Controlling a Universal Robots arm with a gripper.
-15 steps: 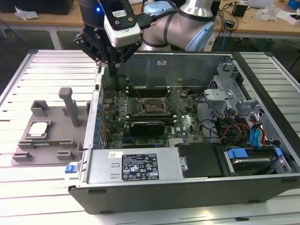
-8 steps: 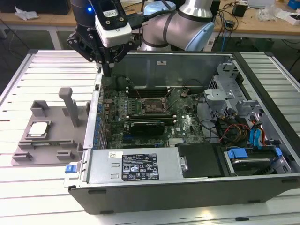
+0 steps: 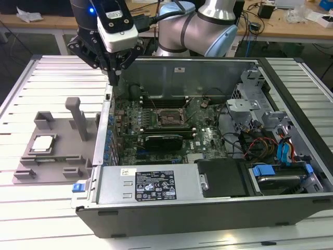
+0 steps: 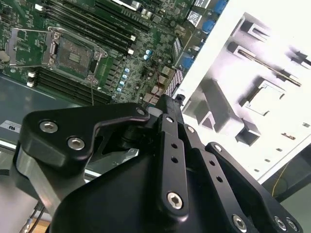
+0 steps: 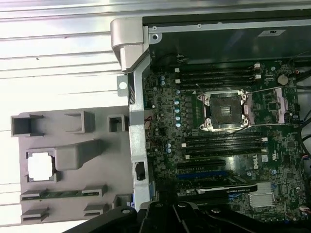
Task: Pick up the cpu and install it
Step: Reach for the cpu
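tool (image 4: 165, 100) pressed together, holding nothing, over case wall (image 3: 102, 141); cpu (image 3: 42, 144) resting in grey tray (image 3: 67, 157).

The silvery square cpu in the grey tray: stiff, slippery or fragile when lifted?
The small flat square silvery cpu looks like a rigid plate, so it probably will not flex. Its bright metal top may be slippery. It lies flat in a recess of the grey plastic tray, so rolling or tipping seems unlikely.

Black-and-white printed label (image 3: 154, 186) sat on metal power-supply cover (image 3: 109, 183); print too small to read. Small white sticker (image 3: 127, 172) beside it, equally illegible.
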